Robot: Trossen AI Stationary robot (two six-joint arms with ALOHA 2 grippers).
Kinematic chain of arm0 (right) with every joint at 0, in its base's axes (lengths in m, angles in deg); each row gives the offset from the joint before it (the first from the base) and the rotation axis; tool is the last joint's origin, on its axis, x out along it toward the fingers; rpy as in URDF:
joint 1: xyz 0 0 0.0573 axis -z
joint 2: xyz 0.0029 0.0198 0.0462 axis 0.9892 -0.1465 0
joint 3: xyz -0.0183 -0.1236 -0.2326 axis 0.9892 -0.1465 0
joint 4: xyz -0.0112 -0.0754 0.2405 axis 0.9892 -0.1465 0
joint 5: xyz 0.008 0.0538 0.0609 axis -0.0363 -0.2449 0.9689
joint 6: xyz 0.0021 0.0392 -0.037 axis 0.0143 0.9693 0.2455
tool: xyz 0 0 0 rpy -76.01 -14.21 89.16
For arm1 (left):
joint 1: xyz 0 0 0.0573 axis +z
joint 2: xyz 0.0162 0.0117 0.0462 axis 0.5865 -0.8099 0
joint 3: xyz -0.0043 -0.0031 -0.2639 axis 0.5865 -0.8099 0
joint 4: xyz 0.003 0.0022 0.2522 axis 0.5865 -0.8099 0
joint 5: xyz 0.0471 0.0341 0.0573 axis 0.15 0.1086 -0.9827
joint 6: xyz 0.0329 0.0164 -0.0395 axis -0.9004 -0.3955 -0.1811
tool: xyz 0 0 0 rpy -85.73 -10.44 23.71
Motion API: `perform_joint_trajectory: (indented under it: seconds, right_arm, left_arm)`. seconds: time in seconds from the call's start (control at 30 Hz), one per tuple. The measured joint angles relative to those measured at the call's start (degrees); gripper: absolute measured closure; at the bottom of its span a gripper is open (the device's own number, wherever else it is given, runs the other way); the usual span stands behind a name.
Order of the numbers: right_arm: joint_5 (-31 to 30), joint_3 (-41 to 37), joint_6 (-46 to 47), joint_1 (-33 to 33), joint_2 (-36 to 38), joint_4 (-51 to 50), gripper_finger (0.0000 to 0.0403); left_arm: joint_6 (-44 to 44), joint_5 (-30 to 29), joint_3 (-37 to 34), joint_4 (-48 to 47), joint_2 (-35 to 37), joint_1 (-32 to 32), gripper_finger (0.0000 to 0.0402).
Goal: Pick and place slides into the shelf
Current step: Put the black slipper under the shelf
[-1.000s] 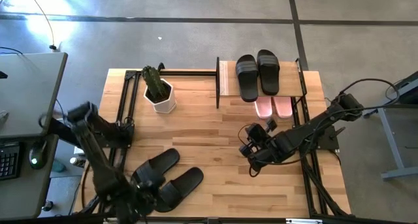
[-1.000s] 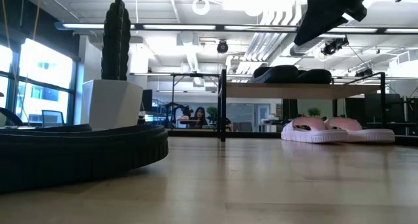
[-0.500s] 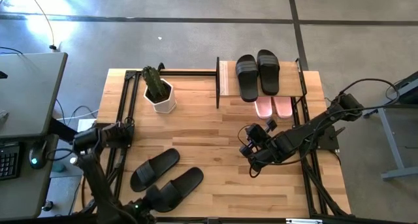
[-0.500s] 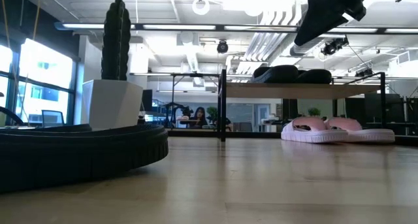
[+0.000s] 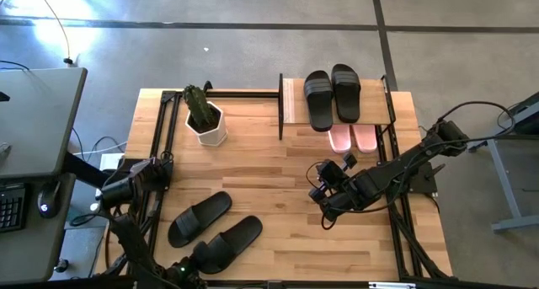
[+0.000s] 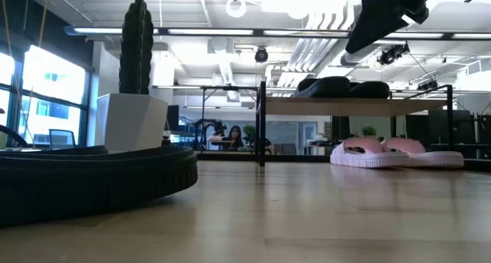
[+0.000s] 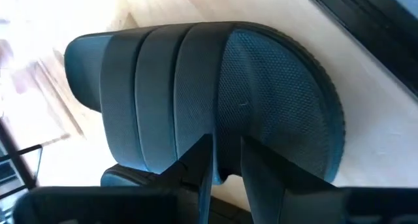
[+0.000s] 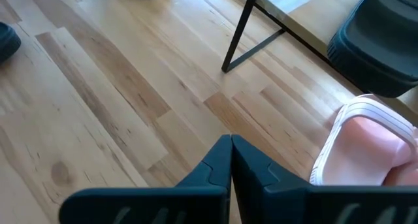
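Observation:
Two black slides lie sole-down on the table, one (image 5: 200,219) and a nearer one (image 5: 229,241). The shelf (image 5: 292,101) stands at the far edge. It carries two black slides (image 5: 318,99) on its top board and two pink slides (image 5: 352,138) below; these also show in the low view (image 6: 395,152). My left gripper (image 5: 192,262) is low at the near edge, at the nearer slide's end. In its wrist view its fingers (image 7: 227,160) stand a narrow gap apart over that slide's long edge (image 7: 225,178), beside the strap (image 7: 150,100). My right gripper (image 5: 324,195) hovers shut mid-table. My left gripper's fingers (image 7: 202,165) lie over the nearer black slide's long edge just in front of the strap. I cannot tell whether they touch it. The slide lies flat on the table.
A white hexagonal pot with a cactus (image 5: 205,119) stands at the far left. Black rails (image 5: 165,133) run along the table's left and right sides. Bare wood (image 5: 269,175) lies between the slides and the shelf. A desk with a keyboard stands beyond the left edge.
My left arm has come down, which brought its gripper low beside the nearer slide's end. Both slides lie where they were.

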Motion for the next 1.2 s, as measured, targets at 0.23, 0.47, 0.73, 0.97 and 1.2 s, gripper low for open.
perform_joint_trajectory:
  seconds: [0.23,0.47,0.73,0.97,1.2]
  right_arm:
    - [0.4,0.0,0.2,0.0,0.0,0.2,0.0403]
    - [0.4,0.0,0.2,0.0,0.0,0.8,0.0403]
    - [0.5,0.0,0.1,0.0,0.0,1.3,0.0403]
    - [0.7,0.0,-0.2,0.0,0.0,1.3,0.0403]
    - [0.8,0.0,-0.3,0.0,0.0,1.3,0.0403]
  left_arm:
    - [-0.1,-1.1,0.0,-0.3,-0.1,0.4,0.0334]
    - [-3.0,-2.2,0.0,-0.3,-0.1,0.8,0.0317]
    - [-4.4,-5.0,0.0,0.1,-0.1,2.3,0.0236]
    - [-4.9,-4.7,0.0,0.4,-0.1,5.0,0.0216]
    - [-4.6,-4.7,0.0,0.3,-0.1,7.2,0.0277]
